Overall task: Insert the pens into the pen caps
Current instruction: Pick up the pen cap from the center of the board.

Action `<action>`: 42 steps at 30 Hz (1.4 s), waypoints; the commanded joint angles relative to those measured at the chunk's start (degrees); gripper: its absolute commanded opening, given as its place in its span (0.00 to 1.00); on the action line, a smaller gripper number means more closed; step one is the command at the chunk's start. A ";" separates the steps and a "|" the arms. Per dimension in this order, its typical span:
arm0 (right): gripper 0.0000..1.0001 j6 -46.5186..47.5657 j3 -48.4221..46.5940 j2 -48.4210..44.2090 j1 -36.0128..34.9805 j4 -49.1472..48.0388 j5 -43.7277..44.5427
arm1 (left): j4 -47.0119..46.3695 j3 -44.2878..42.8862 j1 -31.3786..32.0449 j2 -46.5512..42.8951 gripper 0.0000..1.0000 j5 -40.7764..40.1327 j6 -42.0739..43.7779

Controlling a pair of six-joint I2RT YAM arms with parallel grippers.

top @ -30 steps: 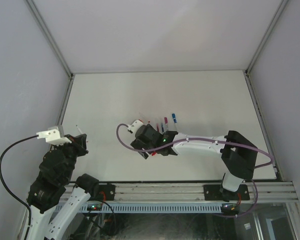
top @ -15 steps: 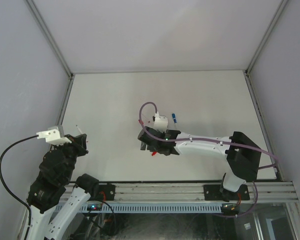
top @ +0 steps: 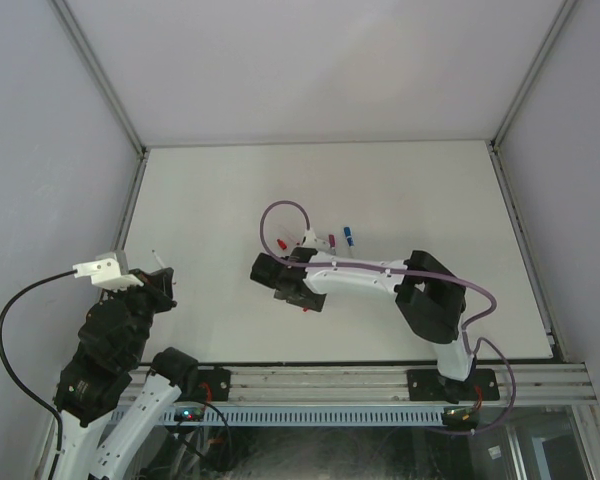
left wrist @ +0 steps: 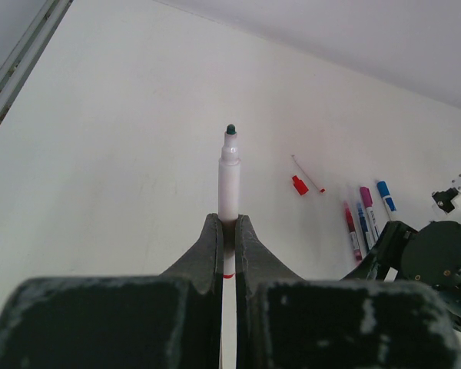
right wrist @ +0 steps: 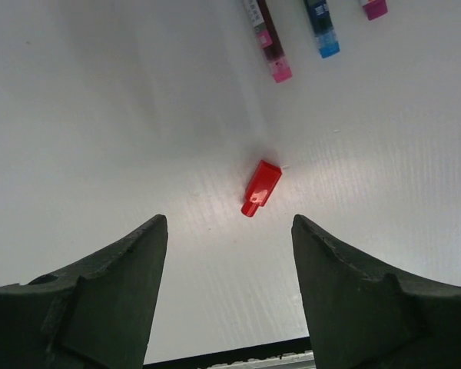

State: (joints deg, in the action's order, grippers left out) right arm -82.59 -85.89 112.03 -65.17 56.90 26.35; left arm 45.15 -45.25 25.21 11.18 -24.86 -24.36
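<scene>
The red cap [right wrist: 261,188] at mid-frame is ringed by open table [right wrist: 100,115] — approach is crowded only by pen ends [right wrist: 279,71] above.

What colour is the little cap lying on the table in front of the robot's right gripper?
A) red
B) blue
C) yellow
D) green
A: the right wrist view shows a red cap lying on the table, just ahead of the open right gripper.

Place: robot lab test cell.
Enclosure: plain pale walls [top: 310,60] on metal framing around the white tabletop [top: 210,190].
Mounting: slotted aluminium rail [top: 330,380] along the tabletop's near edge, robot bases [top: 456,382] bolted on.
</scene>
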 commanded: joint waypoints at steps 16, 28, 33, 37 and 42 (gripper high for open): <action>0.54 -3.91 0.54 2.95 3.61 0.32 -4.53 | -2.27 -1.37 -0.29 0.47 0.00 0.61 0.80; 0.41 -4.42 1.25 4.79 4.42 0.24 -4.11 | -2.43 -1.33 -0.27 0.90 0.00 0.56 0.88; 0.35 -4.39 1.57 4.89 4.35 0.22 -4.44 | -2.44 -1.32 -0.25 0.96 0.00 0.65 0.89; 0.22 -4.32 2.73 4.91 4.51 -0.96 -5.23 | -2.43 -1.33 -0.26 0.99 0.00 0.78 0.89; 0.00 -3.03 3.27 4.66 4.61 -2.36 -6.04 | -2.38 -1.28 -0.25 1.04 0.00 0.87 0.89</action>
State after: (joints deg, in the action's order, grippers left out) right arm -85.91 -84.03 116.88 -61.01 56.16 21.45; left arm 45.15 -45.25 25.21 11.22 -24.80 -24.36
